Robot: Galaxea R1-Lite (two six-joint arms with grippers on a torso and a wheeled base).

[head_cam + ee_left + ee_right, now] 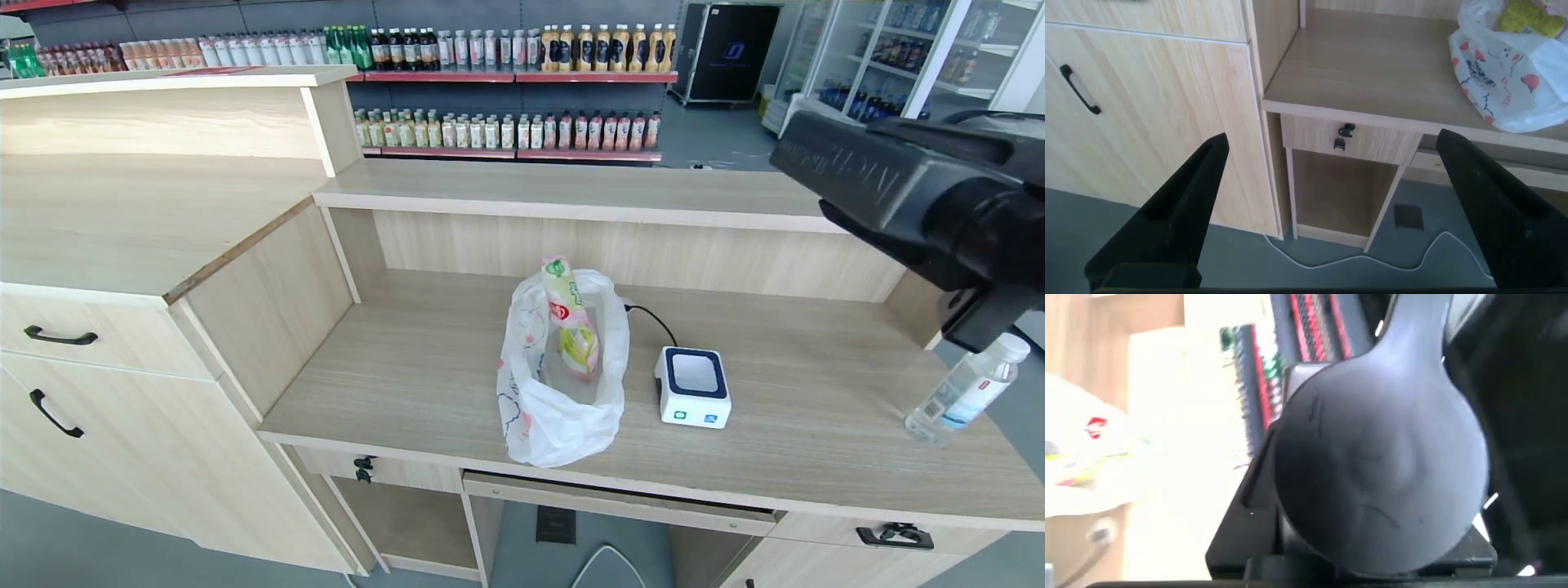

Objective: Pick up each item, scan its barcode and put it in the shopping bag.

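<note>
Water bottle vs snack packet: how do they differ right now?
The water bottle is clear with a white cap; the snack packet is pink, green and yellow. The bottle sits upright at the counter's right end, right of the scanner; the packet stands inside the shopping bag. Neither is on the scanner.

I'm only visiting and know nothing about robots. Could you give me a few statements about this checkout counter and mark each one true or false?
1. The shopping bag already holds a colourful packet. True.
2. The scanner sits inside the bag. False: it stands on the counter beside the bag, on the robot's right of it.
3. The water bottle has been bagged. False: it is at the counter's right end, well apart from the bag.
4. The left gripper is open and holds nothing. True.
</note>
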